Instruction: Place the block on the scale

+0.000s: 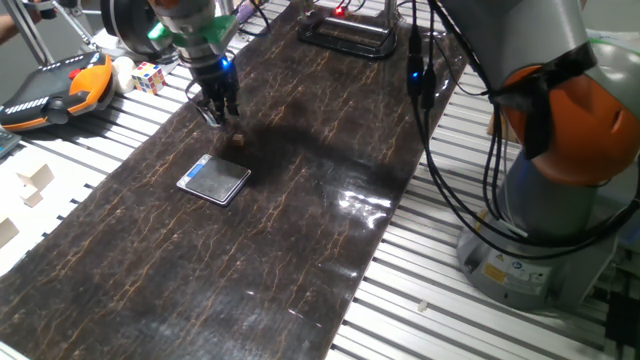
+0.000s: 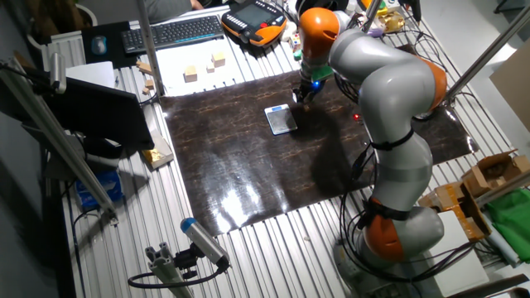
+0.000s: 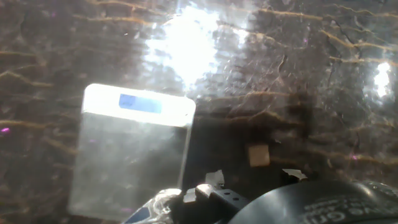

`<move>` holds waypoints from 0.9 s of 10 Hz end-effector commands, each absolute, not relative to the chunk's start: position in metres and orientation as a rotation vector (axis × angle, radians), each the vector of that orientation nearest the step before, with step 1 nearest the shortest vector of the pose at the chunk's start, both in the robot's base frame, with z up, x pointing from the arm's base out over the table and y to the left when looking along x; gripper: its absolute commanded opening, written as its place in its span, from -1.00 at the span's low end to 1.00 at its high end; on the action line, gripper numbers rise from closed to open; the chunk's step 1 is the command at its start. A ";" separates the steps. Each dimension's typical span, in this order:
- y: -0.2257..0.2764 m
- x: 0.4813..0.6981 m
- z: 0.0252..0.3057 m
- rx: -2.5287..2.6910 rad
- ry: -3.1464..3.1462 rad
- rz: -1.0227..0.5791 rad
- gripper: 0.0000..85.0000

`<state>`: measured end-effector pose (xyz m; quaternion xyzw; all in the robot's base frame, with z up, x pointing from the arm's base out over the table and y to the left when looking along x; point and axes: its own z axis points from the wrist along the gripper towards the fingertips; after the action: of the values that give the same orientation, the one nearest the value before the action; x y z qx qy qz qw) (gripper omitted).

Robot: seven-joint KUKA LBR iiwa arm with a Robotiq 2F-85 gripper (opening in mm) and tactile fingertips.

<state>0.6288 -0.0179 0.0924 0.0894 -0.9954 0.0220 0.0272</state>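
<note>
The scale [image 1: 214, 180] lies flat on the dark marbled mat [image 1: 300, 250], silver-rimmed with a blue-grey top. It also shows in the other fixed view [image 2: 281, 119] and, washed out by glare, at the left of the hand view [image 3: 134, 149]. The block [image 3: 258, 155], a tiny tan cube, rests on the mat to the right of the scale, apart from it. In one fixed view it is a small brown speck [image 1: 238, 138]. My gripper [image 1: 222, 112] hangs high above the block, part-open and not touching it.
An orange-and-black controller [image 1: 60, 90] and a Rubik's cube [image 1: 150, 77] lie off the mat's far left. Pale wooden blocks [image 2: 192, 74] sit on the slatted table. A black frame [image 1: 345, 35] stands at the mat's far end. The arm's base [image 1: 560, 200] and cables are at the right.
</note>
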 end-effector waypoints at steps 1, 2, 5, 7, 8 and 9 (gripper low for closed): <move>-0.018 0.630 0.084 0.277 -3.087 0.066 0.19; -0.020 0.634 0.079 0.292 -3.094 0.089 0.22; -0.025 0.641 0.065 0.306 -3.106 0.062 0.23; -0.028 0.641 0.055 0.326 -3.110 0.060 0.23; -0.030 0.642 0.049 0.338 -3.110 0.058 0.22; -0.033 0.642 0.041 0.347 -3.121 0.043 0.22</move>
<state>0.6415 -0.0333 0.0409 0.1107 -0.9938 0.0138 0.0008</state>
